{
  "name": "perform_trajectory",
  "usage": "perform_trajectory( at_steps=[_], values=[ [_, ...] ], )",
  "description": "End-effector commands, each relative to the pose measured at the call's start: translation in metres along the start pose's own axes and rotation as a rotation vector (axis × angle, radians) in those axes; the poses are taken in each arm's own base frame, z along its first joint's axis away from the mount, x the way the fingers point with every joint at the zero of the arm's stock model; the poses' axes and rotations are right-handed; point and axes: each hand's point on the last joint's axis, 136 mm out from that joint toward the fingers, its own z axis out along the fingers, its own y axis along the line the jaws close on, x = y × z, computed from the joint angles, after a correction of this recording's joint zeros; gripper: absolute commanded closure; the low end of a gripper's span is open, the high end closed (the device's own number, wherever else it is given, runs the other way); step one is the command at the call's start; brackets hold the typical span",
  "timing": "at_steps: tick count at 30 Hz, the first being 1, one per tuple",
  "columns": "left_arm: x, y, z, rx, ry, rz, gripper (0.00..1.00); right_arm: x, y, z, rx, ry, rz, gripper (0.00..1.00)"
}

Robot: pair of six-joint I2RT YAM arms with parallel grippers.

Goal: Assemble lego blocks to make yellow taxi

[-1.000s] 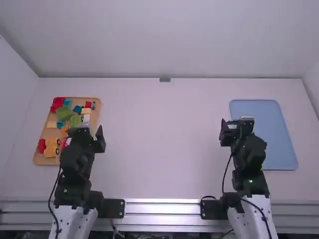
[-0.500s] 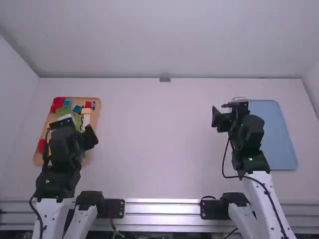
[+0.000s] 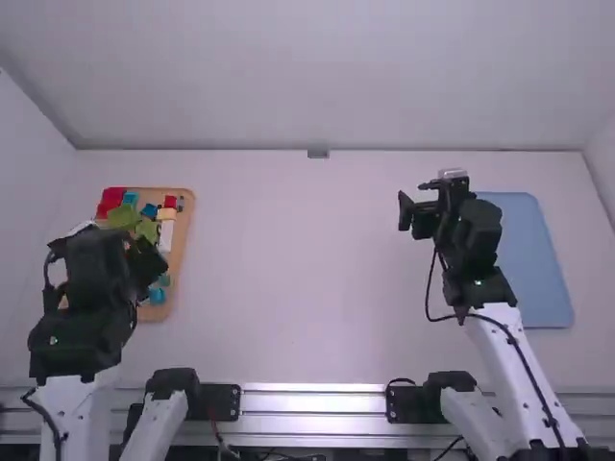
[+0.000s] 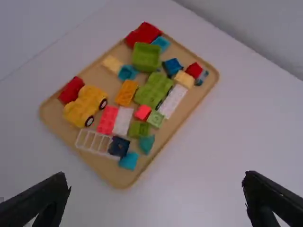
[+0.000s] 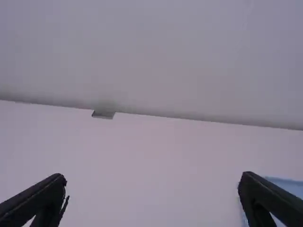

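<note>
White table (image 3: 307, 288), high view: left gripper (image 3: 104, 236) has swung outward by the tray (image 3: 152, 313), right gripper (image 3: 430, 198) tray-ward. Left wrist view: fingers wide, empty; yellow wheeled base (image 4: 89, 98) on tray, pick likely next. Right wrist view: wide, empty too.

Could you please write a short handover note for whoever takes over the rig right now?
Left gripper: jaws open, holding nothing.
Right gripper: jaws open, holding nothing.
Things: the yellow wheeled base and loose blocks, including an orange one, lie in the tan tray on the left.
Done: no finished taxi visible.
Left: apparently, picking the taxi's parts and assembling them.
</note>
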Motion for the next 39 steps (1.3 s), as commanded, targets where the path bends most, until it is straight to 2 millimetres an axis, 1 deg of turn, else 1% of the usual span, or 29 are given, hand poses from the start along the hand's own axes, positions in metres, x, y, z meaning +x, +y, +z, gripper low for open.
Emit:
perform_trajectory(
  at_steps=[1,2,4,7,14,18,21,24,27,29,31,32,33,35,37,39],
  values=[
    [-0.012,0.016,-0.005,-0.095,-0.015,-0.097,0.01,-0.019,-0.002,-0.001,0.008,-0.040,0.002,0.01],
    [-0.012,0.020,-0.006,-0.118,-0.011,-0.114,0.01,-0.019,-0.002,-0.001,0.007,-0.039,0.002,0.01],
    [-0.012,0.034,-0.008,-0.203,0.011,-0.162,0.01,-0.019,-0.002,-0.001,0.007,-0.039,0.002,0.01],
    [-0.011,0.042,-0.012,-0.272,0.062,-0.177,0.01,-0.020,-0.001,-0.001,0.006,-0.043,0.001,0.01],
    [-0.022,0.040,-0.016,-0.309,0.117,-0.147,0.01,-0.023,-0.002,-0.001,0.008,-0.054,-0.003,0.01],
    [-0.028,0.043,-0.021,-0.340,0.140,-0.155,0.01,-0.024,-0.003,-0.001,0.011,-0.059,-0.005,0.01],
    [-0.031,0.044,-0.020,-0.345,0.174,-0.163,0.01,-0.025,-0.003,-0.001,0.011,-0.062,-0.016,0.01],
    [-0.034,0.041,-0.012,-0.312,0.227,-0.155,0.01,-0.025,-0.003,-0.001,0.013,-0.061,-0.055,0.01],
    [-0.038,0.052,-0.001,-0.341,0.275,-0.205,0.01,-0.025,-0.003,-0.001,0.014,-0.064,-0.064,0.01],
    [-0.037,0.055,0.005,-0.336,0.309,-0.221,0.01,-0.026,-0.003,-0.001,0.014,-0.065,-0.065,0.01],
    [-0.037,0.058,0.017,-0.310,0.355,-0.244,0.01,-0.026,-0.003,-0.001,0.014,-0.066,-0.065,0.01],
    [-0.038,0.064,0.023,-0.324,0.365,-0.274,0.01,-0.026,-0.003,-0.001,0.014,-0.066,-0.065,0.01],
    [-0.038,0.064,0.024,-0.325,0.368,-0.277,0.01,-0.026,-0.003,-0.001,0.014,-0.066,-0.065,0.02],
    [-0.037,0.078,0.035,-0.348,0.406,-0.321,0.01,-0.027,-0.003,-0.001,0.014,-0.070,-0.066,0.01],
    [-0.036,0.080,0.042,-0.328,0.436,-0.327,0.01,-0.027,-0.003,-0.001,0.014,-0.073,-0.066,0.02],
    [-0.032,0.079,0.054,-0.262,0.495,-0.314,0.01,-0.029,-0.003,-0.002,0.014,-0.080,-0.067,0.01]
  ],
)
